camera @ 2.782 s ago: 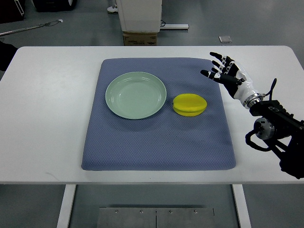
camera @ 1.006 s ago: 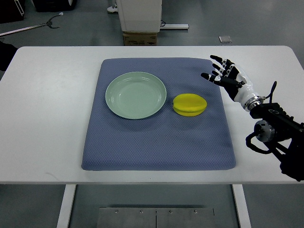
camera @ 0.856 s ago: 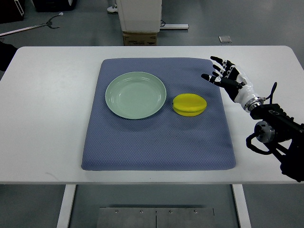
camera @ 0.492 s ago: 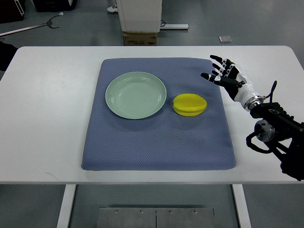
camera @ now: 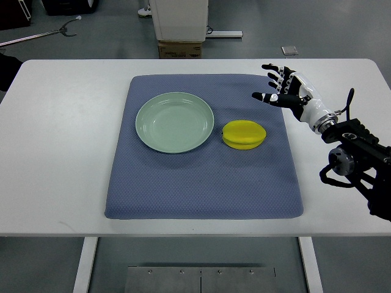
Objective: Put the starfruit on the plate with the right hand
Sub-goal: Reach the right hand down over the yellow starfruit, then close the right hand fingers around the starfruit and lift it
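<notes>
The worktop (camera: pixel 61 152) carries a blue mat (camera: pixel 201 183); all positions below are given relative to the plate (camera: pixel 175 122), which sits empty on the mat's upper left part. Just beside the plate's right rim, apart from it by a narrow strip of mat, lies the starfruit (camera: pixel 244 134), yellow, low and rounded, untouched. Further right and slightly above, over the mat's right edge, hovers the right hand (camera: pixel 287 93), its fingers (camera: pixel 269 69) spread wide and holding nothing, palm turned toward the fruit. The left hand is not in view. Judgement: the grasp has not begun. Risks from here: the fruit's low, smooth profile offers little purchase, so fingers closing too high could slip off or squeeze it out sideways; a descent from the right could push the fruit against the plate rim and shift the plate; fingertips dragging on the mat could bunch the fabric and displace both items. A shallow plate also permits the fruit to roll or slide off if released at an angle.
</notes>
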You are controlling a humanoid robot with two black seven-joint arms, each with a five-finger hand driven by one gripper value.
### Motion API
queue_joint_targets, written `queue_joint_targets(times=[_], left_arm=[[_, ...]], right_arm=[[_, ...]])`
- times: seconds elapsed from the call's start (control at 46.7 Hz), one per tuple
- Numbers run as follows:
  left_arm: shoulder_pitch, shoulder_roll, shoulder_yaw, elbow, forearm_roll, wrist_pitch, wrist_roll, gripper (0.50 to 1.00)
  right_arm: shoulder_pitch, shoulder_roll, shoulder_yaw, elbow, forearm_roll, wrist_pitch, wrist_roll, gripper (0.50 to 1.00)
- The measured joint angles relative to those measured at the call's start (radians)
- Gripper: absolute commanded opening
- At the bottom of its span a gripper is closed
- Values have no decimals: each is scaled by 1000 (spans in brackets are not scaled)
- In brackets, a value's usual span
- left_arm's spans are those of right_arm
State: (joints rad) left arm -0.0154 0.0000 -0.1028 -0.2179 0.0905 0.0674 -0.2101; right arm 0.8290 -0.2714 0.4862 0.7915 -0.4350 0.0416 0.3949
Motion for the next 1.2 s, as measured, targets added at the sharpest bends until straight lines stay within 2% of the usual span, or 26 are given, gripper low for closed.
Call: queue_joint_targets(times=[0.856,1.006,1.198], left_arm=[[0,0,0,0,0,0,0,1000],[0,0,0,0,0,0,0,1000],[0,0,0,0,0,0,0,1000]], right_arm=[[105,-28,-227,90,-371,-9,57,1000],[130,-28,-295,90,-401,-47,57,1000],[161,-25,-433,86,-406,-140,56,1000]])
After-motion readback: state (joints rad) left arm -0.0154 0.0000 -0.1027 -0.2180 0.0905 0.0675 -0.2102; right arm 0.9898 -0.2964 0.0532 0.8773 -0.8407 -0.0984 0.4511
